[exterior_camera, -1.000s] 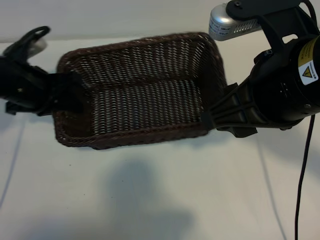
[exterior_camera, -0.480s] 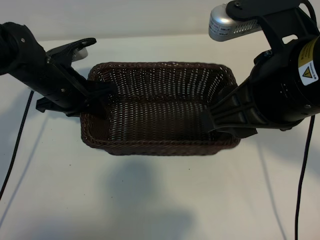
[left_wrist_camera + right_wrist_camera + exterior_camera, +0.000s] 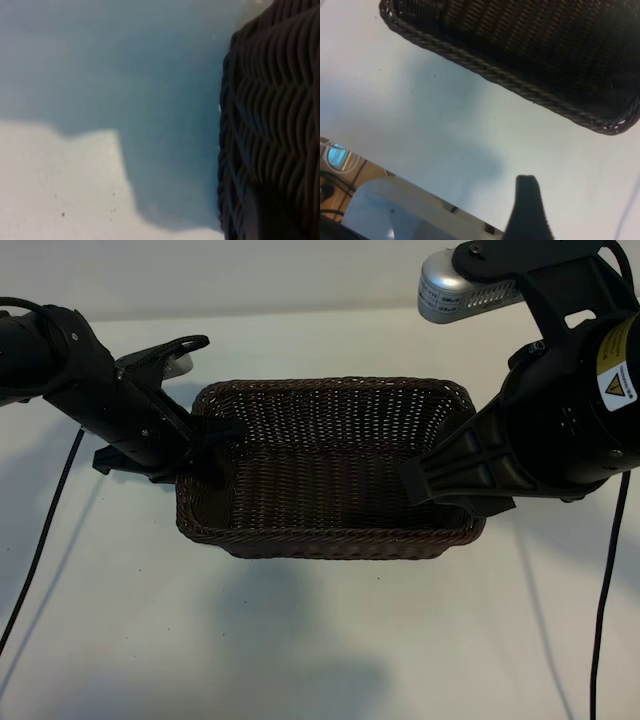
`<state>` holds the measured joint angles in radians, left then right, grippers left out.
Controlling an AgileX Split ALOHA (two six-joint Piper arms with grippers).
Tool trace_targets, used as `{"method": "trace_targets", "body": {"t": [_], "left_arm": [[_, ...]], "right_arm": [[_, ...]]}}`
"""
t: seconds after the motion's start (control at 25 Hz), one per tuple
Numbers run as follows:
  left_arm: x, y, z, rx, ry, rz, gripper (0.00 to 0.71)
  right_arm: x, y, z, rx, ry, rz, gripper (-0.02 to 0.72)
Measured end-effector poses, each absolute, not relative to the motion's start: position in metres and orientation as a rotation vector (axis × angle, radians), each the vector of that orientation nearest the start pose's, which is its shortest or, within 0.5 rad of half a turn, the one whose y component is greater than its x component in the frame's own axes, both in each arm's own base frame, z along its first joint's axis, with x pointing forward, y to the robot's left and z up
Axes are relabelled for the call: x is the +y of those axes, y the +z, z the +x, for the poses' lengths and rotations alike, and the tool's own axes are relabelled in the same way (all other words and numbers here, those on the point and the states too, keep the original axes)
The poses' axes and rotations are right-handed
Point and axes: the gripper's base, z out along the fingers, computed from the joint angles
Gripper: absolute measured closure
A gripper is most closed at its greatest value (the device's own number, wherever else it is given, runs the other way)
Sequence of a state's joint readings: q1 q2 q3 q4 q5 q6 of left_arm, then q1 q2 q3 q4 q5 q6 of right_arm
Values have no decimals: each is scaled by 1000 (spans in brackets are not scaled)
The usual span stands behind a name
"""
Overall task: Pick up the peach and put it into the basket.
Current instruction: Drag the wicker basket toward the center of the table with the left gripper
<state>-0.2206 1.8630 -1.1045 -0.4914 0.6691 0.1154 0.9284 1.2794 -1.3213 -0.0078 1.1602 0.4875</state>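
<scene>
The dark brown woven basket (image 3: 330,465) lies in the middle of the white table, and nothing shows inside it. My left gripper (image 3: 212,436) is shut on the basket's left rim. In the left wrist view the basket's wicker wall (image 3: 272,120) fills one side, very close. My right gripper (image 3: 414,482) hangs over the basket's right end, open with nothing in it. Only one dark finger (image 3: 526,202) shows in the right wrist view, with the basket's braided rim (image 3: 510,80) beyond it. The peach is out of view.
The white table (image 3: 300,640) stretches bare in front of the basket, with soft shadows on it. Black cables (image 3: 40,540) trail down at the far left and at the far right (image 3: 603,590). A silver camera housing (image 3: 455,290) sits above the right arm.
The left arm has swung rightward and carried the basket with it, turning it from a tilted pose to square with the table. The right arm has not moved.
</scene>
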Motion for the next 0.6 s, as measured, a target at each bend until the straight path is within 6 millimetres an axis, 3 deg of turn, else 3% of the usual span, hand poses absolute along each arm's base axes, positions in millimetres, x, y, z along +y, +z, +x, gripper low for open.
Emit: {"method": "trace_targets", "body": {"t": [0.36,0.6], "left_arm": [[-104,160,339,2888,-529,-14,577],[-105,163,336,2911,-551,-14,352]], "right_arm": [[198,380,149,2626,473,-590,183],[198,380,149,2626,472,-590,183]]}}
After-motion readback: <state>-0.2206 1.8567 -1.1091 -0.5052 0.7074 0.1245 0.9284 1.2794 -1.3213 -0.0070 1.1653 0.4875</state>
